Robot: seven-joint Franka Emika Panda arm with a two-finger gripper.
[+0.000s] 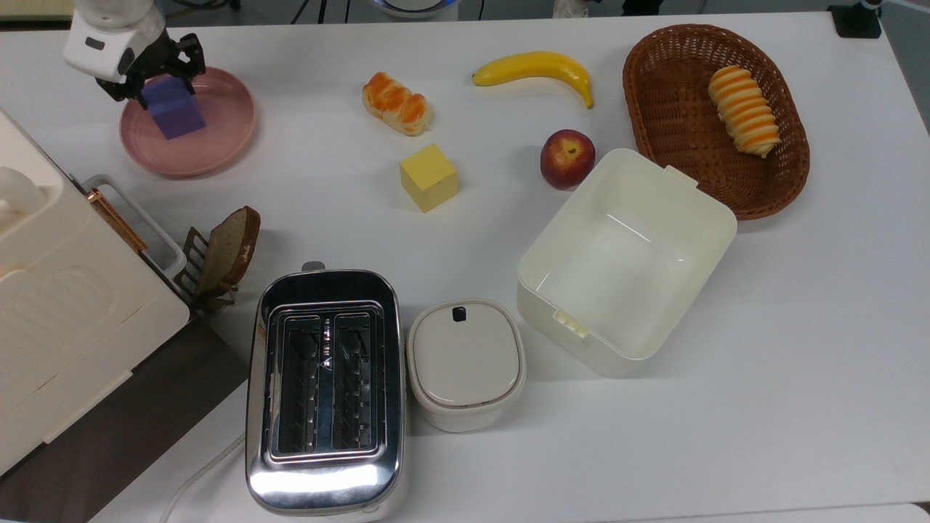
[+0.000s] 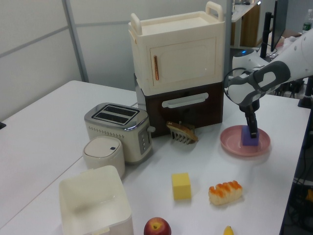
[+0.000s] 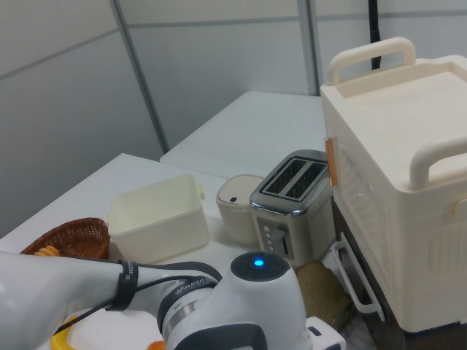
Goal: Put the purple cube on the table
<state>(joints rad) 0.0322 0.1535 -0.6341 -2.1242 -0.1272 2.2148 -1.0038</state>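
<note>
Gripper (image 1: 158,73) at the upper left of the top view, black fingers spread either side of the small matte blue-violet cube (image 1: 173,109), which sits on the round pink plate (image 1: 218,138). Not clamped yet, by my reading. Best to settle low, square to the flat faces, squeeze evenly, lift clear of the rim, then set it down on the bare white tabletop (image 1: 726,399) nearby.
</note>
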